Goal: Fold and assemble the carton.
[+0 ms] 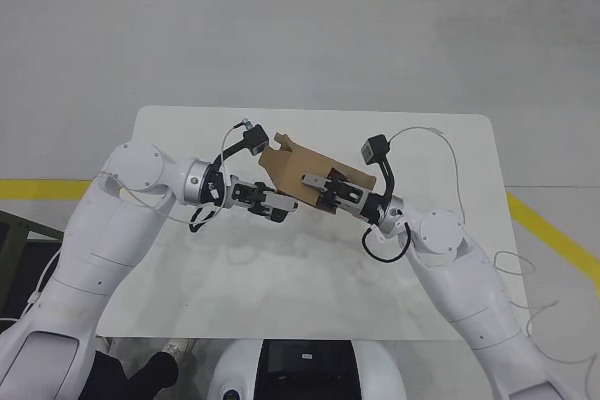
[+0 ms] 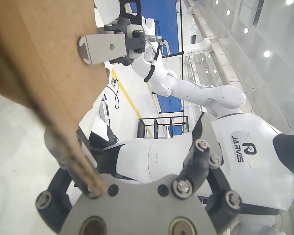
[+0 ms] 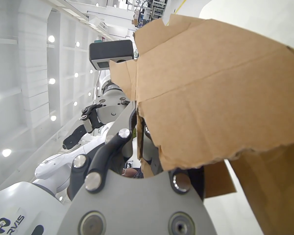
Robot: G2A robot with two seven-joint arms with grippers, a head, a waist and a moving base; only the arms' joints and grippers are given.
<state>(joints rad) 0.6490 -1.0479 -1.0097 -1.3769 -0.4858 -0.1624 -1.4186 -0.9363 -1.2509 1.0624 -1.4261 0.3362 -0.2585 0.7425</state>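
The brown cardboard carton [image 1: 300, 168] is held above the white table [image 1: 230, 290], part folded, with loose flaps towards the far side. My right gripper [image 1: 318, 186] is shut on one carton wall; from the left wrist its grey finger [image 2: 100, 47] lies flat on the carton [image 2: 39, 50] face. In the right wrist view the cardboard [image 3: 210, 86] edge sits between the right gripper [image 3: 138, 125] fingers. My left gripper [image 1: 280, 207] is open at the carton's near left corner. One carton edge rests against a left gripper [image 2: 139, 135] finger [image 2: 84, 147]; the other finger [image 2: 198, 143] stands well apart.
The table's near half [image 1: 280, 300] is bare white surface. A thin white cable [image 1: 450, 160] loops over the right side of the table. Yellow floor lines [image 1: 30, 188] run beyond both table ends.
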